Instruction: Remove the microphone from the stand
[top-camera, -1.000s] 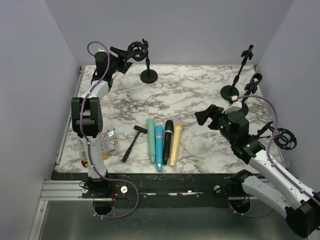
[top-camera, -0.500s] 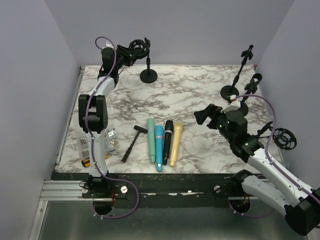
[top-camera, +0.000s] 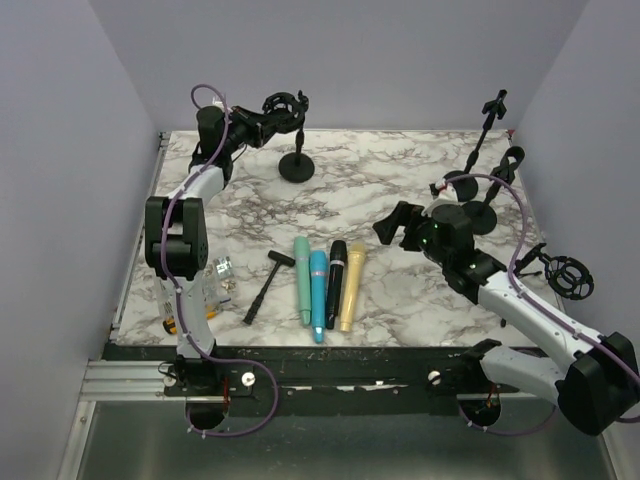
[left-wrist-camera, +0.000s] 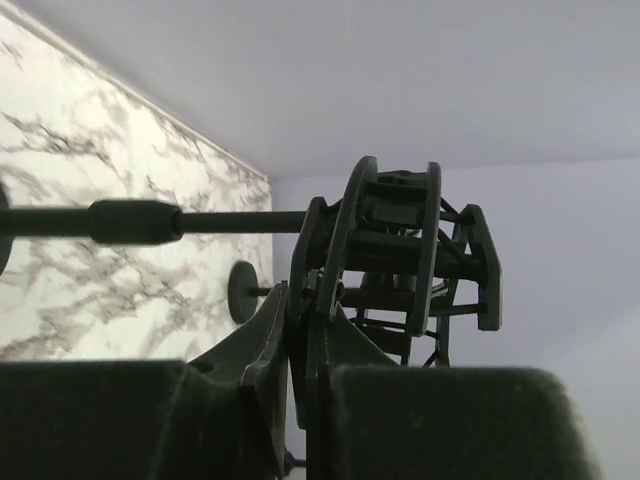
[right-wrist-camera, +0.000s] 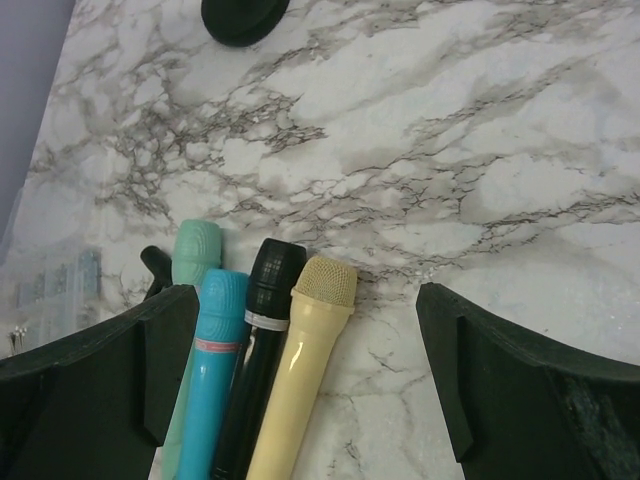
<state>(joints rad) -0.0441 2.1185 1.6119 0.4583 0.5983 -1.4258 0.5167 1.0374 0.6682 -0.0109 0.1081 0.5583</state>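
A black stand (top-camera: 297, 167) with a round shock mount (top-camera: 285, 105) on top stands at the back left of the marble table. My left gripper (top-camera: 262, 112) is shut on the mount's ring. In the left wrist view its fingertips (left-wrist-camera: 305, 300) pinch the ring's edge below the mount (left-wrist-camera: 390, 250), and the stand's rod (left-wrist-camera: 130, 220) runs off to the left. A microphone in the mount is hidden; its inside is dark. My right gripper (top-camera: 392, 228) hovers open over the table's middle, its fingers (right-wrist-camera: 160, 340) spread wide with nothing between them.
Green (top-camera: 301, 275), blue (top-camera: 318, 290), black (top-camera: 336, 270) and yellow (top-camera: 350, 285) handheld mics lie side by side near the front, to the left of my right gripper (right-wrist-camera: 305, 295). A black hammer-like tool (top-camera: 265, 285) and clear packets (top-camera: 215, 280) lie left. More stands (top-camera: 485, 130) and a loose mount (top-camera: 570, 277) sit right.
My left gripper has shut on the shock mount and swung right with it; the stand's base has slid slightly toward me. The right arm has moved left, toward the row of mics.
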